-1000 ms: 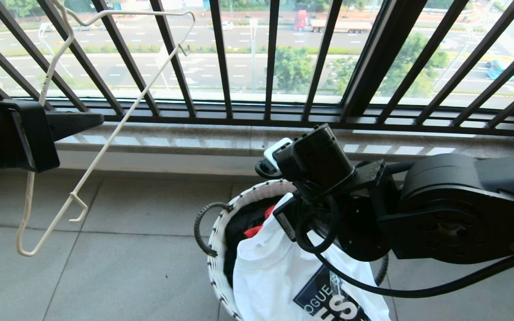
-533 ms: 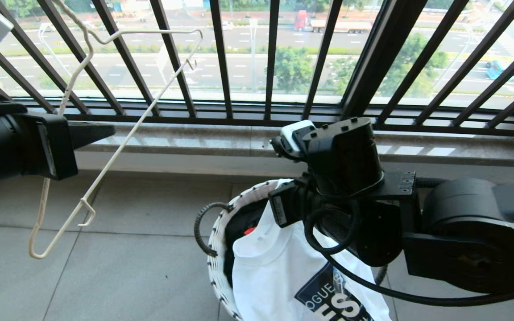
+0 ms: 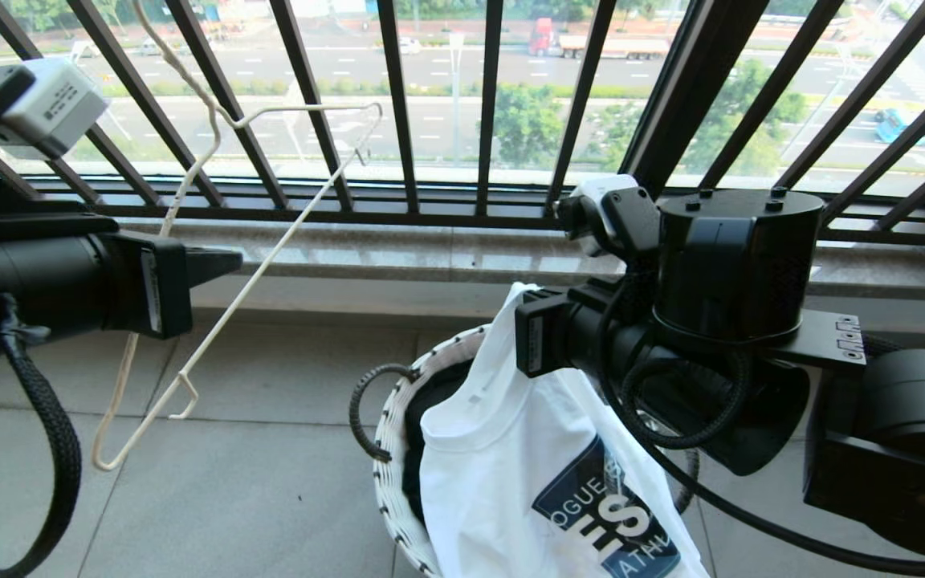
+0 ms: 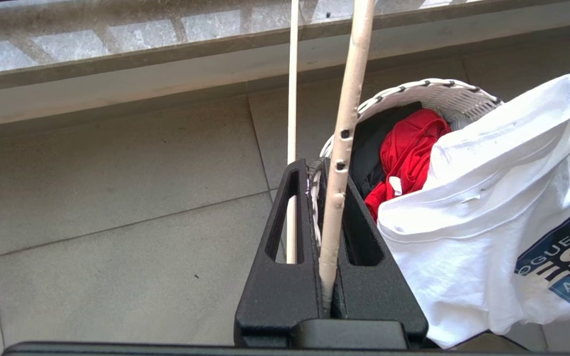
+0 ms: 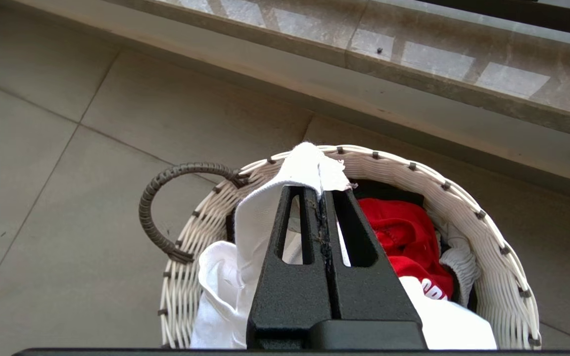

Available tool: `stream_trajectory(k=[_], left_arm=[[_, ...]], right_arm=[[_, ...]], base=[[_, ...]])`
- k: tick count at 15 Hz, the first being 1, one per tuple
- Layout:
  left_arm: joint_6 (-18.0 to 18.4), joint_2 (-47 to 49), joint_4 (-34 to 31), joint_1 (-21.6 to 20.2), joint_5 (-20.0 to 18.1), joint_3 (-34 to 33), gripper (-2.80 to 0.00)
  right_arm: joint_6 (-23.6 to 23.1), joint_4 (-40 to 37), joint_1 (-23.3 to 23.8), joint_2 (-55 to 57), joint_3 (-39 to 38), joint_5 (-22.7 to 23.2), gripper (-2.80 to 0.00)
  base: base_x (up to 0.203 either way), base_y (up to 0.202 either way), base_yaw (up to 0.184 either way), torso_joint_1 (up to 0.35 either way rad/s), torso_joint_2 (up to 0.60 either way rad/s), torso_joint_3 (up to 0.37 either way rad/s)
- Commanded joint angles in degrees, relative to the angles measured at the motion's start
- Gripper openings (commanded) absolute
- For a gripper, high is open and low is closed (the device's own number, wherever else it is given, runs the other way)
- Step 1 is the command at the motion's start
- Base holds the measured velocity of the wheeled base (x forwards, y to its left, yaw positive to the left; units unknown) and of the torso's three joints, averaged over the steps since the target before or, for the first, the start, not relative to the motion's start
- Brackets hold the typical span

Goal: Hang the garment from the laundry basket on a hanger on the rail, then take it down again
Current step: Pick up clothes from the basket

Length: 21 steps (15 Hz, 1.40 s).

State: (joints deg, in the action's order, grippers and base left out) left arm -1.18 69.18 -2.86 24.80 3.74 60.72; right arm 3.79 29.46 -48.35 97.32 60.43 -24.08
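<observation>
Over grey floor tiles (image 3: 254, 498) beside the barred window (image 3: 478, 104), right end effector (image 5: 322, 198) pinches the garment (image 3: 511, 482), left end effector (image 4: 327, 198) clamps the hanger (image 3: 213, 321).

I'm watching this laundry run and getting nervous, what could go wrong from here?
The right gripper pinches only a small fold of the T-shirt, so the cloth could slip out. The T-shirt hangs over the basket rim and might drag the red garment out or tip the basket. The left gripper clamps one thin hanger wire, which could swivel.

Bright daylight through the window railing (image 3: 398, 104), soft shadows, wide-angle edge distortion.
</observation>
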Motion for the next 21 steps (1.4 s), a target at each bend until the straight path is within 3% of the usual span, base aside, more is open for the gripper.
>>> stream_trajectory(k=[1,12,21], left_arm=[[0.0,2.1,0.0,0.0,0.0,-0.3,-2.80],[0.8,2.5,-0.1,-0.1,-0.1,-1.9,-2.80],[1.0,2.6,0.0,-0.1,-0.1,-1.9,-2.80]], right_arm=[[0.0,0.4,0.5,-1.0,-0.5,0.4,-2.80],[-0.5,0.4,0.6,-1.1,-0.8,0.8,-2.80],[-0.6,0.4,0.6,-0.6,-1.2,0.8,-2.80]], base=[[0.000,0.000,0.000,0.000,0.00,0.000],[0.000,0.000,0.000,0.000,0.00,0.000],[0.000,0.000,0.000,0.002,0.00,0.179]])
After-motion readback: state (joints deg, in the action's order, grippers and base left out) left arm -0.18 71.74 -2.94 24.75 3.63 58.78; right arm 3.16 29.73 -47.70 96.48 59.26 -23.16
